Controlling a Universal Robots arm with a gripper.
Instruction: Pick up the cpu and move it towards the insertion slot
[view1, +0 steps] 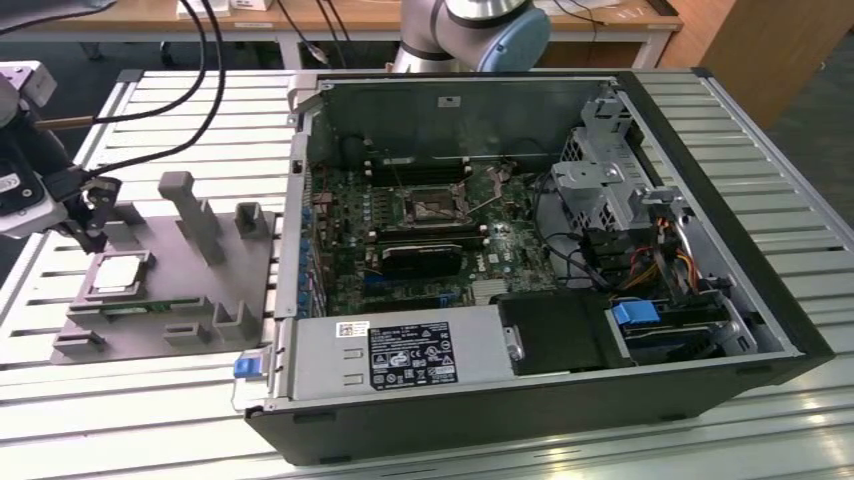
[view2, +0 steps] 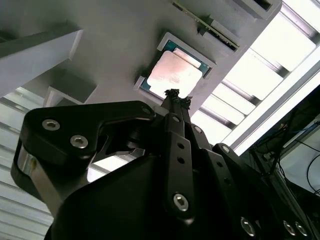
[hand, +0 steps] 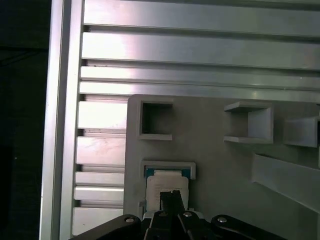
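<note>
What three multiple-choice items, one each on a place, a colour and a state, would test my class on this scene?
1. Where is the cpu?
A. In the socket on the board
B. On the floor
C. In a tray pocket at the exterior view's left

2. What colour is the tray?
A. Red
B. Grey
C. Yellow

3. How is the case?
A. Open, with the board showing
B. Closed on every side
C. Wrapped in plastic

Answers:
1. C: the cpu lies flat in a pocket of the tray, with the gripper just over it in the second wrist view.
2. B: the tray and its posts are plain grey.
3. A: the case has no panel on its upper side, so the board is in plain sight.
</note>
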